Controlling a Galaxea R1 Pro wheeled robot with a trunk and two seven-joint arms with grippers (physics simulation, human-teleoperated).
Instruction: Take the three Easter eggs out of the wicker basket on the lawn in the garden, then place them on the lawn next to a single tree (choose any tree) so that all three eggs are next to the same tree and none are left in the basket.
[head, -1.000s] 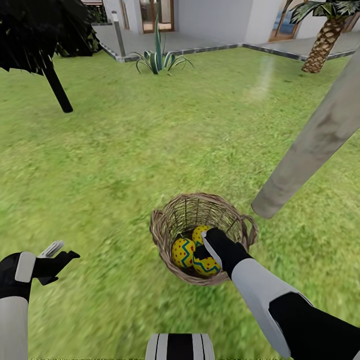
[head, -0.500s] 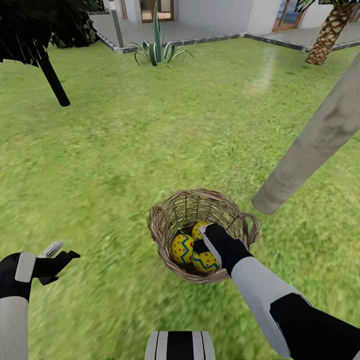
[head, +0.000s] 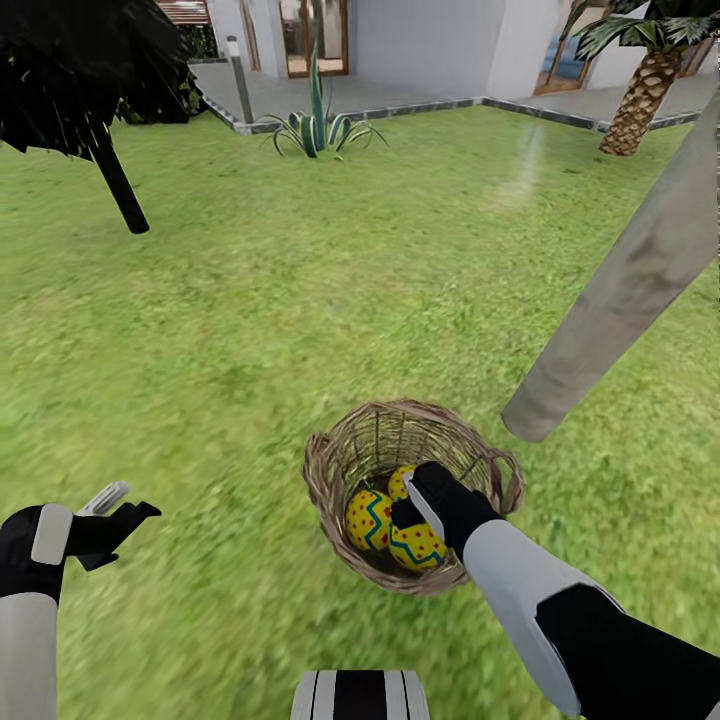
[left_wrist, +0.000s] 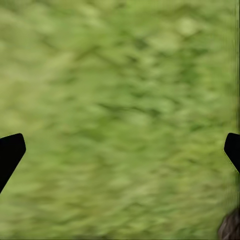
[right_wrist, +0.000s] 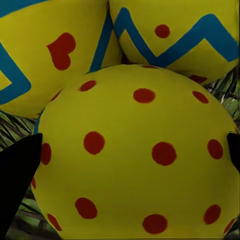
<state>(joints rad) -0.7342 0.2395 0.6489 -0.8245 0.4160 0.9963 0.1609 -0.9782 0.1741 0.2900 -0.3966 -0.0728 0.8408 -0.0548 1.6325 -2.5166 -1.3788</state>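
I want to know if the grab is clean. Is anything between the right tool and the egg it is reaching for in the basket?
Nothing visible. In the right wrist view the nearest egg sits directly between the right tool fingertips, the other two eggs behind it. The wicker basket wall surrounds them, not in between.

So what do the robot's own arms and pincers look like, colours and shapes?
Both arms are white shells alternating with black segments. The right arm runs black, then white, to a black wrist with a pale edge strip. The left pincer is black and angular with a light grey finger beside it. In the wrist views, the fingertips are plain black wedges.
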